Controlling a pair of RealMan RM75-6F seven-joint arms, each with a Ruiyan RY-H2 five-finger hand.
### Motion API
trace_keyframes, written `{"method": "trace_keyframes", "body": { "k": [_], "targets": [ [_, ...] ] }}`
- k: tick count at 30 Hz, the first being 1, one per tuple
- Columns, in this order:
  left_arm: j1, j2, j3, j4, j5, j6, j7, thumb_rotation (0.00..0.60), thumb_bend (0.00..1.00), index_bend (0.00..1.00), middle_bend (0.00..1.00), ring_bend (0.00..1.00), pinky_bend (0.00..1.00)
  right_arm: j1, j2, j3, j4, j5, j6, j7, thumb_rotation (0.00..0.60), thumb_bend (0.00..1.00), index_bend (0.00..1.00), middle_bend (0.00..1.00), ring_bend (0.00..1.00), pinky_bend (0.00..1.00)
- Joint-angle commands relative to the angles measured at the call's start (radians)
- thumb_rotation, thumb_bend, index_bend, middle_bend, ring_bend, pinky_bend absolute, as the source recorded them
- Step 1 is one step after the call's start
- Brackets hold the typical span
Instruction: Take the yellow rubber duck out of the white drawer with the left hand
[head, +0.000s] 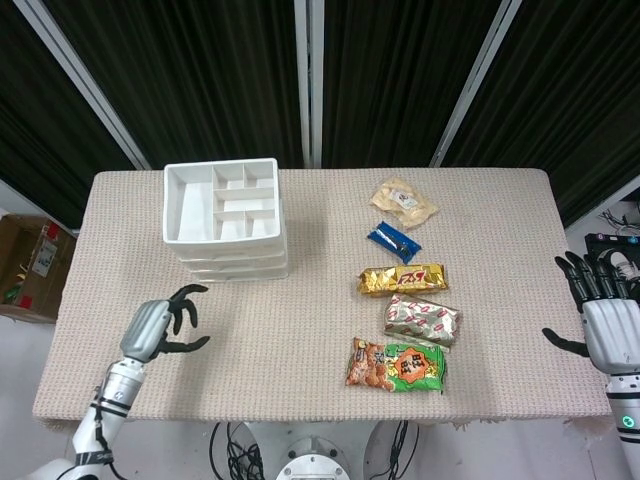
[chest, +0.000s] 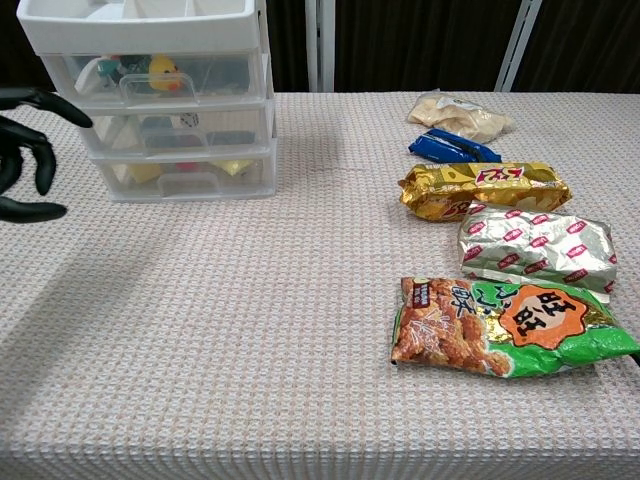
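Yellow rubber duck (chest: 164, 73) sits inside the top drawer of the white drawer (chest: 160, 95) unit, seen thru the clear front in chest view only; head view shows just the unit's divided top tray (head: 222, 201), duck hidden. All drawers look pushed in.

Left hand (head: 160, 325) hovers over the desk (head: 300, 300) at approx 7 o'clock from the unit in head view, apart from it, fingers (head: 188, 293) spread and curved, holding nothing. Chest view catches only its dark fingertips (chest: 30, 150) at the frame's left edge, beside the lower drawers, not touching.

Right hand (head: 605, 325) shows in head view only, off the desk's right edge at 3 o'clock, fingers apart and straight, nothing held.

Snack packs lie in a row on the right half, both views: pale bag (chest: 460, 113) farthest, then blue pack (chest: 453, 147), gold pack (chest: 483, 188), silver pack w/ red marks (chest: 536, 246), and green-orange bag (chest: 505, 327) nearest. Cardboard box (head: 25, 265) on the floor at 9 o'clock, head view only.
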Motion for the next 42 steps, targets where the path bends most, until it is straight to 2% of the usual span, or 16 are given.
{"method": "trace_keyframes", "body": {
  "k": [1, 7, 18, 27, 42],
  "targets": [
    [-0.041, -0.077, -0.041, 0.009, -0.078, -0.053, -0.083, 0.6, 0.29, 0.22, 0.72, 0.88, 1.0, 0.0, -0.003, -0.002, 0.0, 0.003, -0.003, -0.001, 0.6, 0.01, 0.0, 0.05, 0.0, 0.02],
    [-0.07, -0.191, -0.079, 0.052, -0.143, -0.076, -0.184, 0.6, 0.37, 0.16, 0.79, 0.92, 1.0, 0.008, -0.011, -0.004, -0.002, 0.016, -0.025, -0.012, 0.6, 0.01, 0.0, 0.05, 0.0, 0.02],
    [-0.075, -0.379, -0.143, 0.161, -0.181, 0.004, -0.287, 0.6, 0.4, 0.13, 0.83, 0.94, 1.0, 0.008, -0.011, -0.005, -0.012, 0.023, -0.025, -0.026, 0.6, 0.01, 0.0, 0.05, 0.0, 0.02],
    [-0.075, -0.427, -0.171, 0.203, -0.198, 0.018, -0.332, 0.6, 0.4, 0.13, 0.83, 0.94, 1.0, 0.001, -0.007, -0.006, -0.013, 0.028, -0.018, -0.024, 0.6, 0.01, 0.0, 0.05, 0.0, 0.02],
    [-0.114, -0.489, -0.235, 0.276, -0.173, -0.028, -0.571, 0.6, 0.41, 0.16, 0.84, 0.94, 1.0, 0.003, -0.012, -0.006, -0.007, 0.042, -0.031, -0.025, 0.6, 0.01, 0.0, 0.05, 0.0, 0.02]
  ]
}}
